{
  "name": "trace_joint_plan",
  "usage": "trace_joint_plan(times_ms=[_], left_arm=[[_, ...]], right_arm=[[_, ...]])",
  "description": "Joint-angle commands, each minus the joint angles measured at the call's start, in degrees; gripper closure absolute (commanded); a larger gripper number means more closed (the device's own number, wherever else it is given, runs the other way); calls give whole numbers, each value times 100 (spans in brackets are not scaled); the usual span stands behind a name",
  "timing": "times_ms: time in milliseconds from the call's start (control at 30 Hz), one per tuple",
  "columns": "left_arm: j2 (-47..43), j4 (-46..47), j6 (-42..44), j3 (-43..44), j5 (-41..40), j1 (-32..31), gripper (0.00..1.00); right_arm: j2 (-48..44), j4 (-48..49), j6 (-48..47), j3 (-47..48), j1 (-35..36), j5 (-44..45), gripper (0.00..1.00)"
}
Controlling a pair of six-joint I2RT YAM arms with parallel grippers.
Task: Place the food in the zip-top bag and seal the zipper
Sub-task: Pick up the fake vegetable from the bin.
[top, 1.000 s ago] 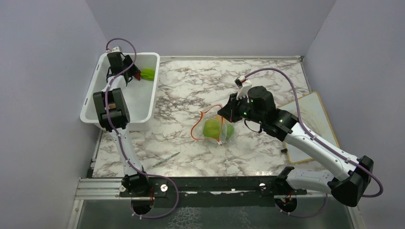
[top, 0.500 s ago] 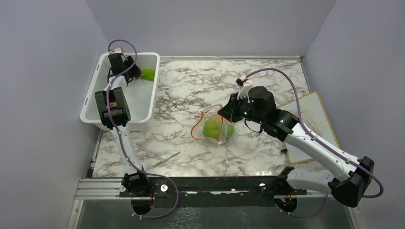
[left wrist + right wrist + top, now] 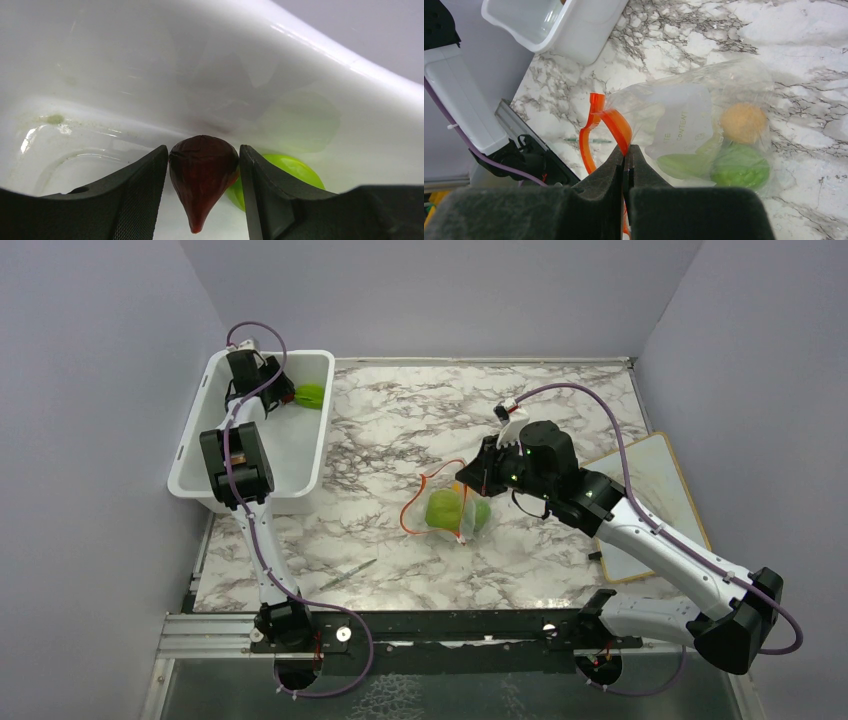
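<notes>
My left gripper is down in the white tub at the far left and is part open around a dark red, teardrop-shaped food piece. A green round fruit lies just behind it; it also shows in the top view. The clear zip-top bag lies mid-table with its mouth open, holding green pieces and an orange piece. My right gripper is shut on the bag's orange-red zipper, holding the mouth up.
A thin green piece lies on the marble near the front left. A white board lies at the right under my right arm. Grey walls close in the left, back and right sides.
Almost nothing. My left arm has shifted very slightly in the tub; the right gripper and the bag have stayed put.
</notes>
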Motion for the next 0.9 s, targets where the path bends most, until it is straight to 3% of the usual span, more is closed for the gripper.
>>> trace_joint_plan(times_ms=[0, 133, 333, 667, 867], left_arm=[[94, -261, -6, 221, -19, 36, 42], [68, -321, -77, 234, 42, 31, 36], [66, -606, -66, 299, -80, 29, 36], [-235, -662, 2, 115, -147, 30, 59], [-584, -693, -88, -166, -214, 28, 62]], right_arm=[[-131, 177, 48, -39, 22, 36, 99], [-178, 178, 39, -53, 18, 44, 99], [-316, 217, 39, -167, 22, 43, 99], [-604, 187, 79, -359, 22, 93, 99], [-788, 203, 105, -486, 22, 88, 99]])
